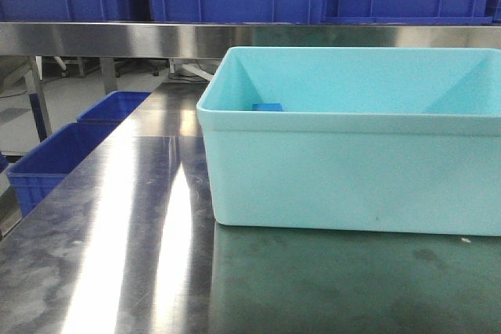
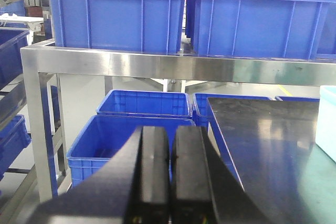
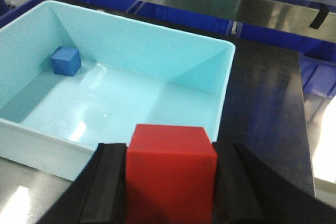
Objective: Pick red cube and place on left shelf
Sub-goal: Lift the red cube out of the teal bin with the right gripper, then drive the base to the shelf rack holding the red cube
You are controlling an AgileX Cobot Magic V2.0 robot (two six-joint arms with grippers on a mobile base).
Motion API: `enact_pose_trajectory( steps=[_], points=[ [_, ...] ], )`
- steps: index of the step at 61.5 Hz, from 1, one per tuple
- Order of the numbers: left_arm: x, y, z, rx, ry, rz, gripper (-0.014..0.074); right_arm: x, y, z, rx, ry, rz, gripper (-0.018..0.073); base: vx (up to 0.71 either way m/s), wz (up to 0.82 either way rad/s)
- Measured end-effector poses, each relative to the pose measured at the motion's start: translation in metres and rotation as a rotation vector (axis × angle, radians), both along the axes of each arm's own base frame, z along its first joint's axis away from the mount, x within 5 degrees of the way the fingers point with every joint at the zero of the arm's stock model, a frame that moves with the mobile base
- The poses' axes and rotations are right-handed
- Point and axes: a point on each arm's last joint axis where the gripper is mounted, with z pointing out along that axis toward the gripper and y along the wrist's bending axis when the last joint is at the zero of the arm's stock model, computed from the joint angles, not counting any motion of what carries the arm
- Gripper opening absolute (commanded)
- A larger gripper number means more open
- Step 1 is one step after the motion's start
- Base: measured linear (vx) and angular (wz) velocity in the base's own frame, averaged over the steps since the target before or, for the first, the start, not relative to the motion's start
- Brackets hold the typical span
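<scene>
The red cube (image 3: 170, 179) is clamped between the black fingers of my right gripper (image 3: 170, 148), which is shut on it and held above the near rim of the pale teal tub (image 3: 227, 85). In the left wrist view my left gripper (image 2: 172, 129) is shut with nothing between its pads, off the table's left edge. It faces the left shelf (image 2: 157, 65), a steel rail carrying large blue crates (image 2: 115, 17). The same rail (image 1: 117, 38) runs across the top of the front view, where neither gripper shows.
A small blue block (image 3: 65, 60) lies in the tub's far left corner, also seen as the blue block (image 1: 268, 106) from the front. Open blue crates (image 2: 126, 140) stand on the floor left of the steel tabletop (image 1: 117, 232). A steel post (image 2: 39, 129) holds up the rail.
</scene>
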Motion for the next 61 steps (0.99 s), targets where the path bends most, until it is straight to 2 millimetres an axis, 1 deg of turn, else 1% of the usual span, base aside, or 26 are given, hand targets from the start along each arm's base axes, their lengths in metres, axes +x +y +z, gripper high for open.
enact_pose_trajectory(
  steps=[6, 13, 61],
  points=[
    [0.0, 0.0, 0.0, 0.0, 0.0, 0.0, 0.0102, -0.01, -0.004, -0.004, 0.017, -0.046, 0.0, 0.0058, 0.0, 0.0],
    [0.0, 0.0, 0.0, 0.0, 0.0, 0.0, 0.0102, -0.016, -0.006, -0.003, 0.028, -0.079, 0.0, 0.0058, 0.0, 0.0],
    [0.0, 0.0, 0.0, 0.0, 0.0, 0.0, 0.0102, -0.016, -0.006, -0.003, 0.026, -0.081, -0.001, 0.0058, 0.0, 0.0]
  ],
)
